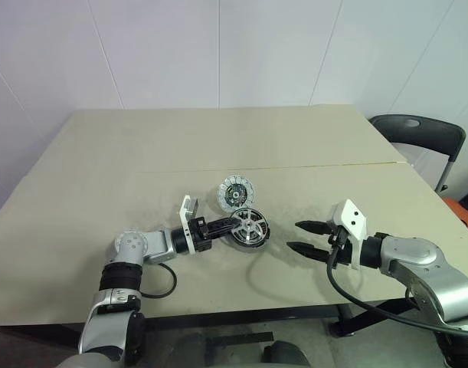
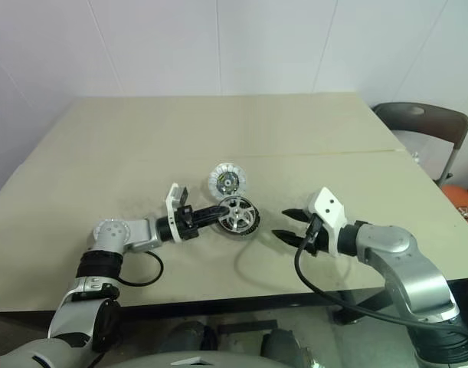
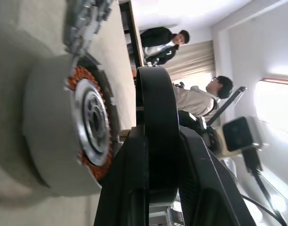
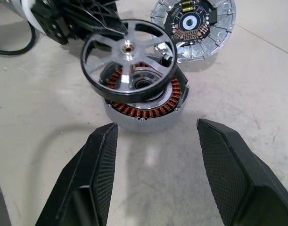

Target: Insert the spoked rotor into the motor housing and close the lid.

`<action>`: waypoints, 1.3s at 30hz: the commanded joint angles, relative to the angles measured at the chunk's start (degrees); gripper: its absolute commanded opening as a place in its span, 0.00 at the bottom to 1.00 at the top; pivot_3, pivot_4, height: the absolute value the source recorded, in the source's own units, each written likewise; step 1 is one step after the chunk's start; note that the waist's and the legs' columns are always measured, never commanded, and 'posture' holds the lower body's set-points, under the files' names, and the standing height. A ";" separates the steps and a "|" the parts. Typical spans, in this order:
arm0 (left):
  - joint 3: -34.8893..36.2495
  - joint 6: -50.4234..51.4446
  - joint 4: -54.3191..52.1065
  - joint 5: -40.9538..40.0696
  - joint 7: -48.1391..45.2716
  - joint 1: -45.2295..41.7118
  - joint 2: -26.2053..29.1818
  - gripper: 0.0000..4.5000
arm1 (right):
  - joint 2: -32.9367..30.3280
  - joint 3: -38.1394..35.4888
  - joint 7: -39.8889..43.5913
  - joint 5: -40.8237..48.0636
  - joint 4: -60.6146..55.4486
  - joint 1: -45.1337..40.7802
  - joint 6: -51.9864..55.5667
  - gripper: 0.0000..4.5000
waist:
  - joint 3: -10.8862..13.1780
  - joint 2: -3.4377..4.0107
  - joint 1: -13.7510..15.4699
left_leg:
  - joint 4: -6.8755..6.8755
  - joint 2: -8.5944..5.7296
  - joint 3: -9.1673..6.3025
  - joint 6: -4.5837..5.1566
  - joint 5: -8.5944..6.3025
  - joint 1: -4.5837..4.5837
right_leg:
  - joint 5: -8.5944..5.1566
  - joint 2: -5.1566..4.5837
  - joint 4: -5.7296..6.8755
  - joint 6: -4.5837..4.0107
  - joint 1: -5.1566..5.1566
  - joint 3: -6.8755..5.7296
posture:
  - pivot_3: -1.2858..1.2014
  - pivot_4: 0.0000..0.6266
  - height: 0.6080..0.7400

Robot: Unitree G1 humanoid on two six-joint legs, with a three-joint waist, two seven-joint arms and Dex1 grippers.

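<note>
Your left gripper [image 4: 94, 23] is pinching the stiff, light spoked rotor [image 4: 128, 56] by its thin rim, tilted over the motor housing [image 4: 146, 101]; your right gripper [image 4: 155, 155] is waiting open, empty.

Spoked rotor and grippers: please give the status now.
Left gripper shut on spoked rotor, tilted just over motor housing, not seated. Right gripper open, empty, short of housing. Lid on table behind, not in the way.

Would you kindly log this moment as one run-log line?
left gripper: shut on spoked rotor, tilted above motor housing | right gripper: open, empty | lid: on table, segments up
</note>
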 commanded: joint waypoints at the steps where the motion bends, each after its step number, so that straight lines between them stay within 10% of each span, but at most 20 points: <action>1: -1.04 -2.91 3.04 2.57 -2.77 -2.26 -0.73 0.11 | -0.25 -1.36 -0.49 1.01 -2.17 -0.17 -0.42 0.63 | 0.00 0.00 0.05 | 0.00 0.00 0.00 0.00 0.00 0.00 | 0.00 0.00 0.00 0.00 0.00 0.00 | 0.52 0.00 1.00; 28: -5.89 -7.97 11.19 15.23 -8.19 -4.02 -2.98 0.11 | -0.87 -3.56 -2.00 2.58 -4.72 4.47 -0.35 0.63 | -0.13 0.13 0.50 | 0.01 -0.05 -0.02 0.01 0.00 0.06 | 0.00 -0.05 -0.02 0.00 0.10 -0.01 | 0.52 0.00 1.00; 36: -6.68 -14.12 15.63 19.75 -6.59 -6.19 -3.17 0.62 | -1.69 -6.51 -2.16 3.67 -7.44 8.42 0.31 0.63 | -0.39 0.49 2.06 | 0.02 -0.05 -0.05 0.00 -0.01 0.17 | 0.18 -0.07 -0.34 -0.16 0.38 -0.04 | 0.52 0.00 1.00; 39: -6.94 -14.62 14.53 20.51 -6.66 -7.82 -2.24 0.62 | -2.05 -7.15 -2.18 3.85 -7.52 9.15 0.22 0.63 | -0.43 0.56 1.59 | -0.04 -0.04 -0.06 -0.01 -0.02 0.16 | 0.62 -0.04 -0.87 -0.12 0.54 -0.04 | 0.52 0.00 1.00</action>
